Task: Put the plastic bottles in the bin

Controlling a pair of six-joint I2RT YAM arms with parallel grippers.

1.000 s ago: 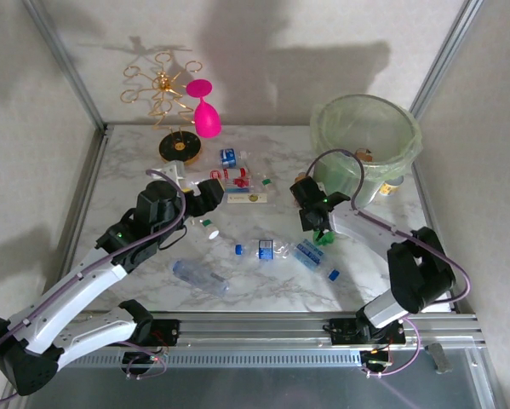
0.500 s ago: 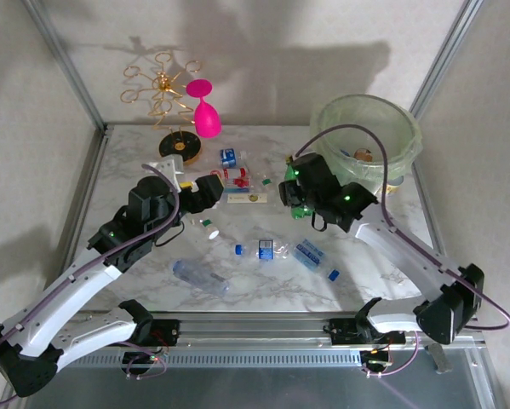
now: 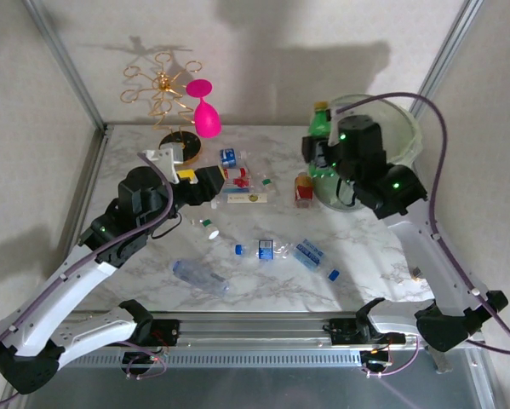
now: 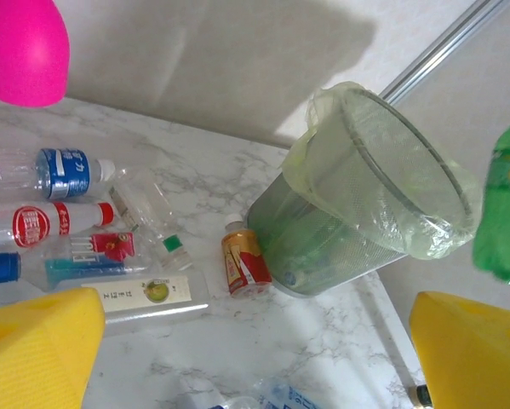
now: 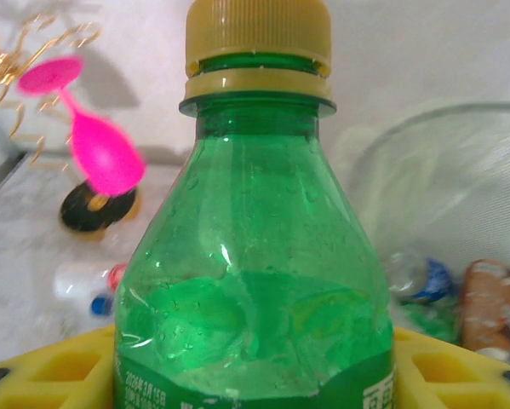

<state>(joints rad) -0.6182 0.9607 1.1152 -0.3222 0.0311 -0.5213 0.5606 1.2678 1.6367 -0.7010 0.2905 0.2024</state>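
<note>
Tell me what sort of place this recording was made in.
Most likely a lab robot cell, not a home: a marble-pattern table boxed in by aluminium rails and plain white panels, with plastic bottles scattered as props beside a bag-lined bin.

Your top camera looks down from behind the arm bases over the whole marble table [image 3: 267, 291]. Your left wrist camera faces low across it at the bin [image 4: 340, 221]. Your right wrist camera sits tight against a green bottle [image 5: 255, 281]; all three share the pink wine glass [image 3: 205, 115].
</note>
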